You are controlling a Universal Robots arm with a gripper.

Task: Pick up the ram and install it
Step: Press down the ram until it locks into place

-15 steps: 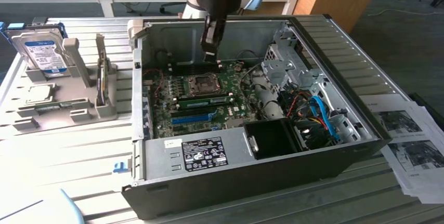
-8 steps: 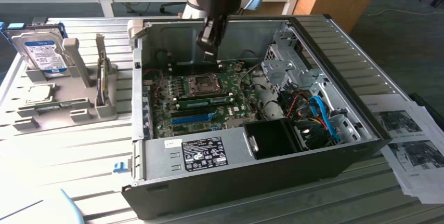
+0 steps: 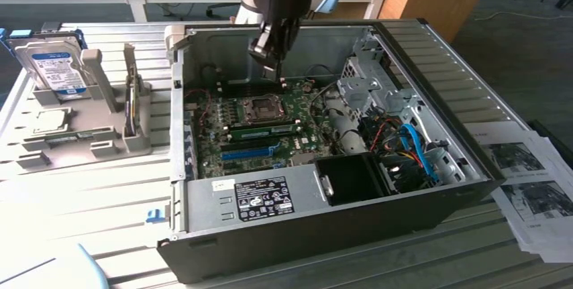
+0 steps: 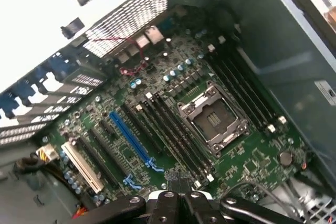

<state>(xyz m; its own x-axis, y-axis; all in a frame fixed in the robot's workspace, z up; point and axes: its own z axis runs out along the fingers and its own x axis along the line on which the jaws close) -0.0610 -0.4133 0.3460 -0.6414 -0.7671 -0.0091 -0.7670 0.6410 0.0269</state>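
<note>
A long thin green ram stick (image 3: 262,130) lies seated across the motherboard (image 3: 296,143), just in front of the CPU socket (image 3: 265,106), inside the open computer case (image 3: 358,228). My gripper (image 3: 275,74) hangs above the socket, clear of the board, with its fingers shut together and nothing visible between them. In the wrist view the shut gripper (image 4: 178,192) sits over the near end of the dark memory slots (image 4: 176,137) beside the CPU socket (image 4: 212,121). I cannot pick out the stick among those slots in that view.
A bright-blue slot (image 3: 248,153) runs in front of the ram. A silver hard drive (image 3: 56,66) stands in a grey holder (image 3: 107,135) at the exterior view's left. Cables (image 3: 412,148) and a drive cage (image 3: 367,74) fill the case's right side. Papers (image 3: 537,188) lie at the far right.
</note>
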